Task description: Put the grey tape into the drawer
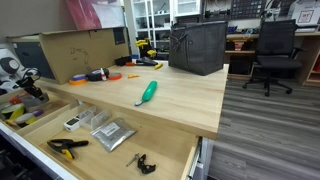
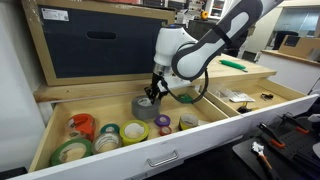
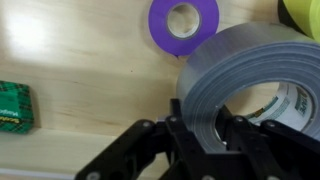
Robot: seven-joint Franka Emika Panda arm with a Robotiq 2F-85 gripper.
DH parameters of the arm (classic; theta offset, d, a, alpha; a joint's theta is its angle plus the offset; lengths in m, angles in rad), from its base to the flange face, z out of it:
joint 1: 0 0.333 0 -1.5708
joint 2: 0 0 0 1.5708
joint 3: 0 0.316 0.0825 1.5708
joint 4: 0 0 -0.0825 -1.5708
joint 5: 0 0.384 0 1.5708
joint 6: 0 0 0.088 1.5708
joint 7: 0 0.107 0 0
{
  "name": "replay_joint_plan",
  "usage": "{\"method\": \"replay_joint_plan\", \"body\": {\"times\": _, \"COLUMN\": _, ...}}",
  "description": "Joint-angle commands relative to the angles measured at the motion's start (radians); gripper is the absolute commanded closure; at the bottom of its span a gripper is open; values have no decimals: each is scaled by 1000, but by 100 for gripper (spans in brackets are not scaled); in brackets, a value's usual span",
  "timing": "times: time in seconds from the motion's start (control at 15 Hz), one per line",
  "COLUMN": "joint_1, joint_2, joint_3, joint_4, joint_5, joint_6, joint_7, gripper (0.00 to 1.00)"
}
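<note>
Wrist view: green box (image 3: pixel 14 107) at far left, purple roll (image 3: pixel 183 20) upper middle. Gripper (image 3: pixel 208 128) clamped on the near wall of the grey tape (image 3: pixel 245 65) — tape inside the drawer (image 2: pixel 110 165) — contact with the floor unclear.

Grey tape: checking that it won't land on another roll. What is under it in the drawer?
Beside the grey tape the bare wood floor of the drawer shows; the purple roll lies apart from it. Directly beneath is hidden by the roll itself and the gripper holding it.
</note>
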Motion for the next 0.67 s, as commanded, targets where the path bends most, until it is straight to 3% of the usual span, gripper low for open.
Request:
{"method": "replay_joint_plan", "body": {"times": 0.0, "joint_1": 22, "joint_2": -31, "joint_3": -37, "joint_4": -16, "joint_5": -43, "joint_6": -6, "joint_7": 59, "gripper": 89}}
{"method": "replay_joint_plan", "body": {"times": 0.4, "joint_1": 82, "joint_2": 19, "joint_3": -96, "joint_4": 36, "joint_5": -152, "joint_6": -6, "joint_7": 146, "gripper": 89}}
{"method": "replay_joint_plan", "body": {"times": 0.47, "joint_1": 92, "joint_2": 26, "joint_3": -97, "joint_4": 44, "joint_5": -166, "joint_6": -7, "joint_7": 156, "gripper": 39}}
{"method": "replay_joint_plan", "body": {"times": 0.6, "joint_1": 102, "joint_2": 32, "joint_3": -84, "joint_4": 53, "joint_5": -174, "joint_6": 1, "joint_7": 160, "gripper": 32}}
